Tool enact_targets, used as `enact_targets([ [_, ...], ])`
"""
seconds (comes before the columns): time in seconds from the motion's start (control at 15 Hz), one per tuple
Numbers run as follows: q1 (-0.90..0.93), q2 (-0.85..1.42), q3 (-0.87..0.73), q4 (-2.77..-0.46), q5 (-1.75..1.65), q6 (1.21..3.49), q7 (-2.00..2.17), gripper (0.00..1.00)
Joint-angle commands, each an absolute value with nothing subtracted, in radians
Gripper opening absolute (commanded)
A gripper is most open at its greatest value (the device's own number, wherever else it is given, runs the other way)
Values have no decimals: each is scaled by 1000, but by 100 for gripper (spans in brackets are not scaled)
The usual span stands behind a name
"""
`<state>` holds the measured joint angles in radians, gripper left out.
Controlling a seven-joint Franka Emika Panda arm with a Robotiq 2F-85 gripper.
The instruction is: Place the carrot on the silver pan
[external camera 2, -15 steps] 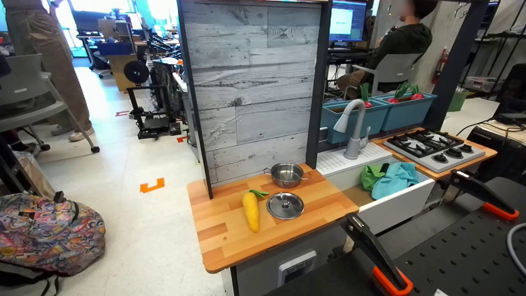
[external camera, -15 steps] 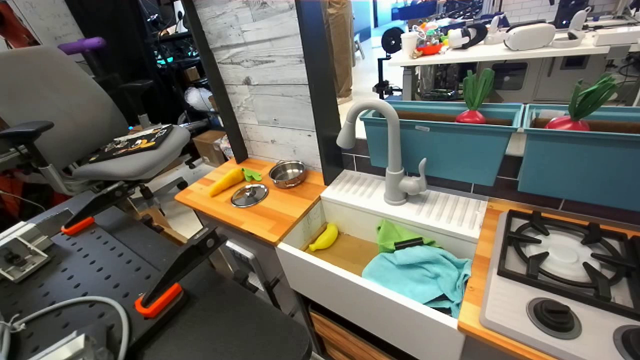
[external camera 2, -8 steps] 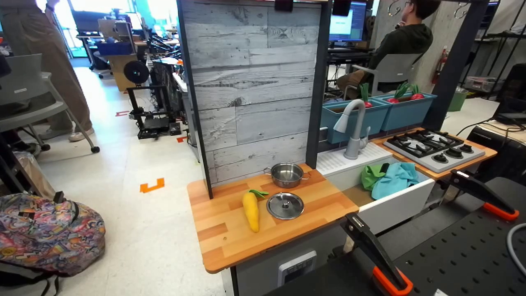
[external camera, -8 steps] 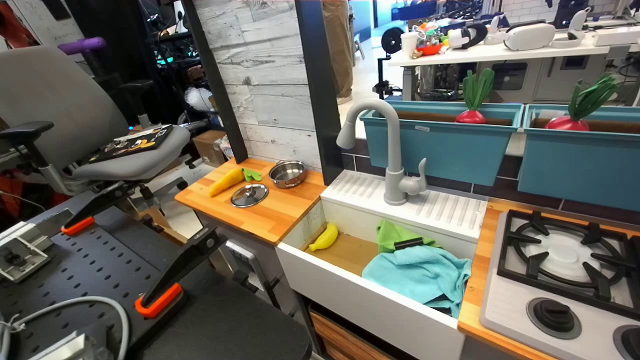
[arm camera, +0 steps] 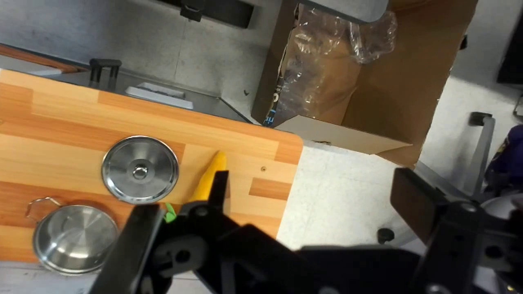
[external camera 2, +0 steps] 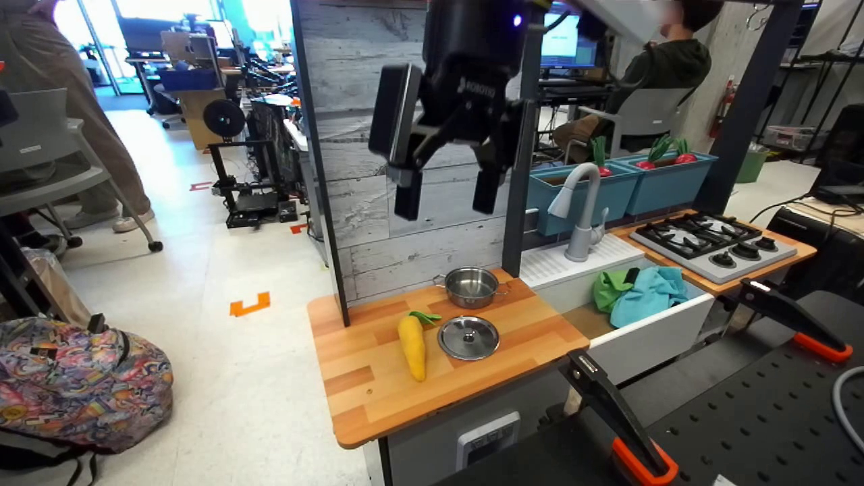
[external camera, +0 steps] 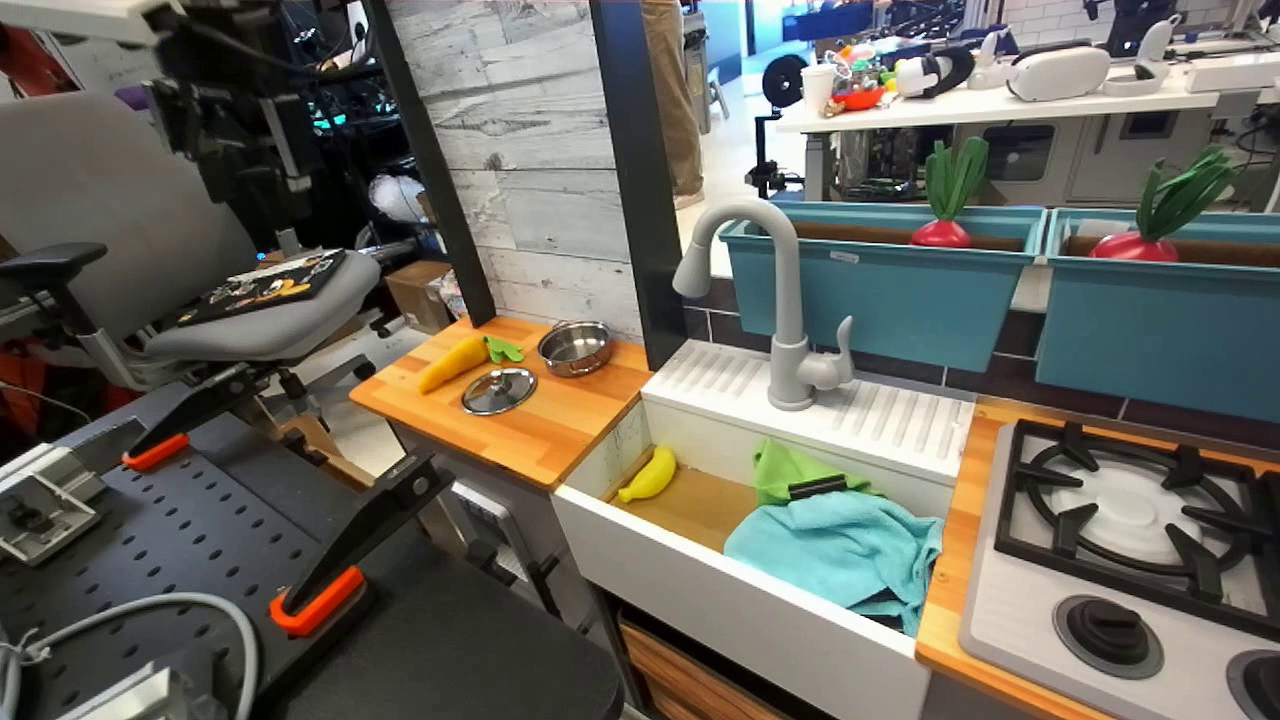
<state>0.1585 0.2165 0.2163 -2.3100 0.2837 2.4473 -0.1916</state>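
Note:
The carrot, yellow-orange with green leaves, lies on the wooden counter in both exterior views (external camera: 455,365) (external camera 2: 412,347). In the wrist view the carrot (arm camera: 206,181) is partly hidden behind a finger. The silver pan, a small round metal pan with handles, stands on the same counter near the back panel (external camera: 575,352) (external camera 2: 471,289); it also shows at the lower left of the wrist view (arm camera: 77,241). My gripper (external camera 2: 447,199) is open and empty, high above the counter, pointing down. In the wrist view the gripper (arm camera: 314,190) has its jaws wide apart over floor and the counter's end.
A metal lid (external camera 2: 469,337) lies next to the carrot, beside the pan. The plank panel (external camera 2: 418,135) rises behind the counter. The sink (external camera: 740,620) holds a banana (external camera: 650,475) and cloths (external camera: 840,545). A cardboard box (arm camera: 400,81) stands beyond the counter.
The gripper has come down into both exterior views; half a second ago only its tips showed at the top edge of one. The carrot, pan and lid have not moved.

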Motion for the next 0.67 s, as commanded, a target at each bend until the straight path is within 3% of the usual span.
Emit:
enact_targets([
  [0.0, 163, 430, 221, -2147, 278, 2424, -146, 100],
  [0.6, 279, 729, 147, -1897, 190, 2454, 217, 100],
])
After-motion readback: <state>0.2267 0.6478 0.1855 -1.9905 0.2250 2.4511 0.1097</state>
